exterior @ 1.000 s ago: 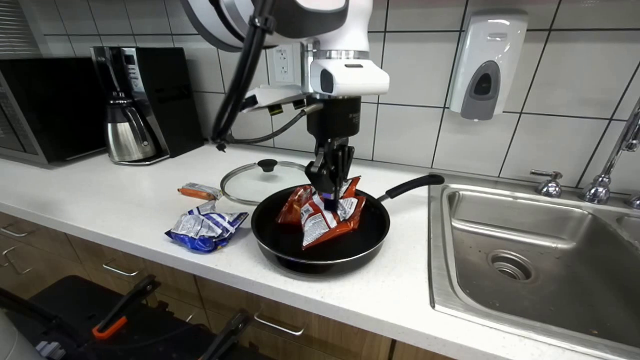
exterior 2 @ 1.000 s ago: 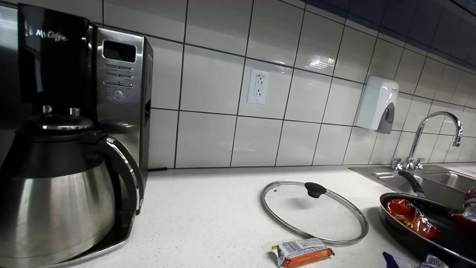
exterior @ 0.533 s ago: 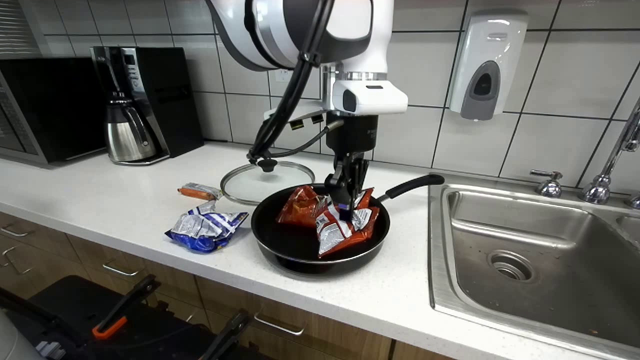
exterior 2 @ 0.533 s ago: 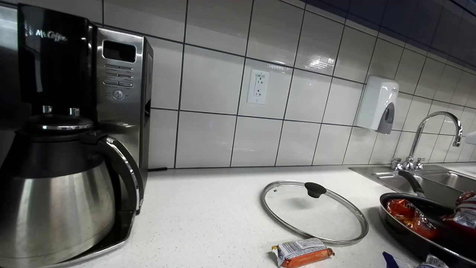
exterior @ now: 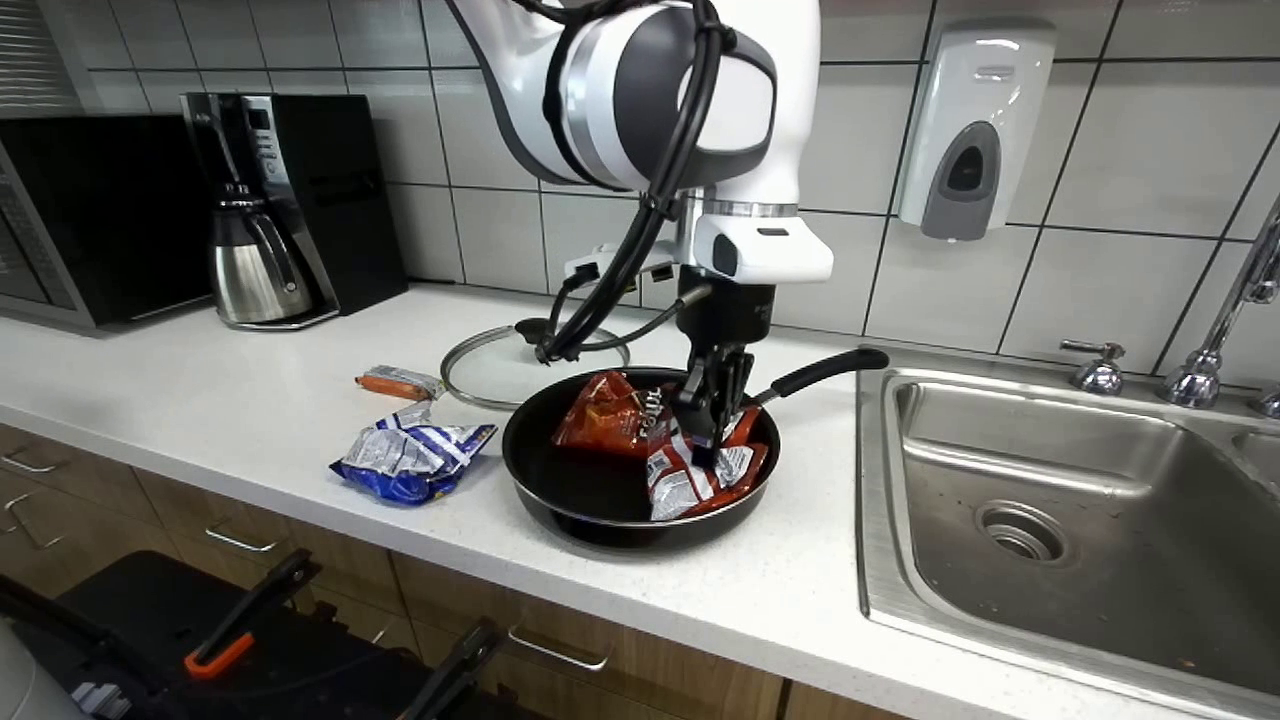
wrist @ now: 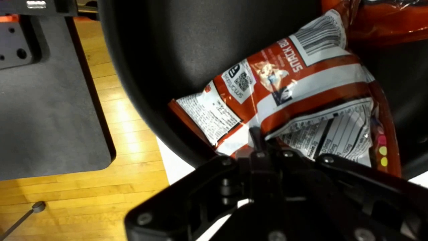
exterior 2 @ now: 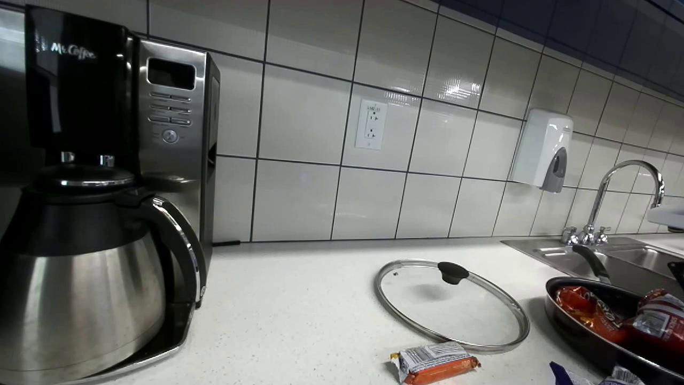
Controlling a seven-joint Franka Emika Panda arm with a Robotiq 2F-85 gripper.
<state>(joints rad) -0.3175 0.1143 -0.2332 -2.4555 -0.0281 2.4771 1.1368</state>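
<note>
My gripper (exterior: 708, 456) is shut on a red and white snack bag (exterior: 682, 488). It holds the bag low inside a black frying pan (exterior: 585, 492), by the pan's right side in an exterior view. In the wrist view the fingertips (wrist: 256, 135) pinch a fold of the bag (wrist: 277, 72), whose printed back faces up. The bag also shows in an exterior view (exterior 2: 660, 323). A second, orange-red bag (exterior: 605, 415) lies in the pan beside it and shows at the upper right of the wrist view (wrist: 389, 23). Whether the held bag touches the pan's bottom is hard to tell.
A glass lid (exterior: 510, 368) lies behind the pan. A blue and white bag (exterior: 410, 460) and a small orange packet (exterior: 395, 383) lie left of it. The pan's handle (exterior: 825, 372) points toward the sink (exterior: 950, 570). A coffee maker (exterior 2: 176, 117) stands at the far left.
My gripper has moved right and down in an exterior view, carrying the red and white bag lower into the pan. More of the second bag shows now.
</note>
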